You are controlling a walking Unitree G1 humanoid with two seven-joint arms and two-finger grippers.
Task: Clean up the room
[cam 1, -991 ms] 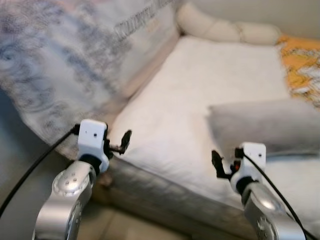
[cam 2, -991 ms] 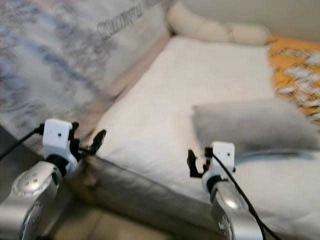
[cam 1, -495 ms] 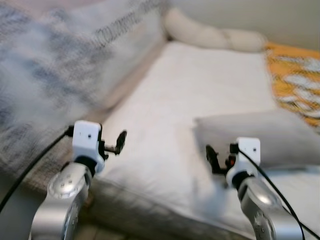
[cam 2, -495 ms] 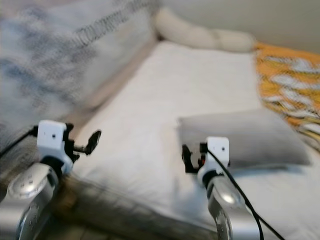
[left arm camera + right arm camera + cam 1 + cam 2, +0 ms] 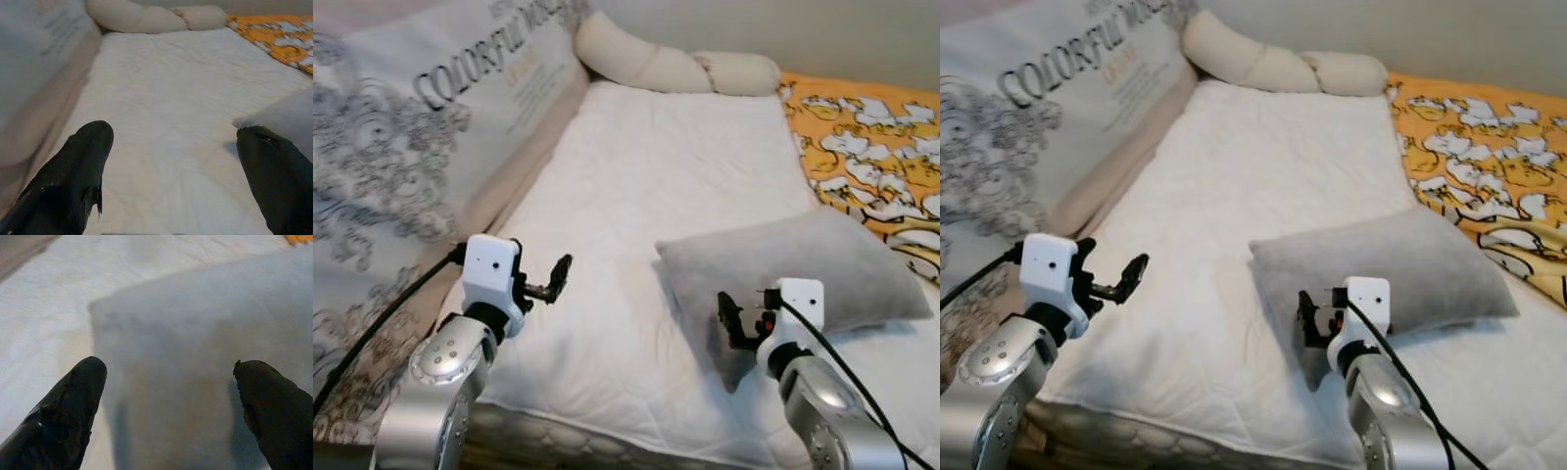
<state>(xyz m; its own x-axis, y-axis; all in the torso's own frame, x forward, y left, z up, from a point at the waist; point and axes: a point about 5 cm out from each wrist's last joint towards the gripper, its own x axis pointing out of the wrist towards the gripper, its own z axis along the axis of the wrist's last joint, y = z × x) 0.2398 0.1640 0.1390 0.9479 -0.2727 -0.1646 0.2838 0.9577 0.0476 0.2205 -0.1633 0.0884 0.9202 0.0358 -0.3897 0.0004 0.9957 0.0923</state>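
Observation:
A grey pillow (image 5: 793,269) lies on the white quilted mattress (image 5: 666,157), toward its near right side. My right gripper (image 5: 728,320) stands open just above the pillow's near left corner; in the right wrist view the pillow (image 5: 195,347) spreads between and beyond the two black fingers (image 5: 63,416). My left gripper (image 5: 558,277) is open and empty, held over the mattress's near left edge; its wrist view looks along the white mattress (image 5: 171,98) toward the far bolster.
A cream bolster (image 5: 675,64) lies across the far end of the bed. An orange patterned blanket (image 5: 871,147) covers the right side. A tall printed panel with black lettering (image 5: 401,166) lines the bed's left side.
The camera has swung and steadied, so the bed now sits sharper and lower in view. The right gripper now hangs over the pillow's near corner. Both grippers stay open.

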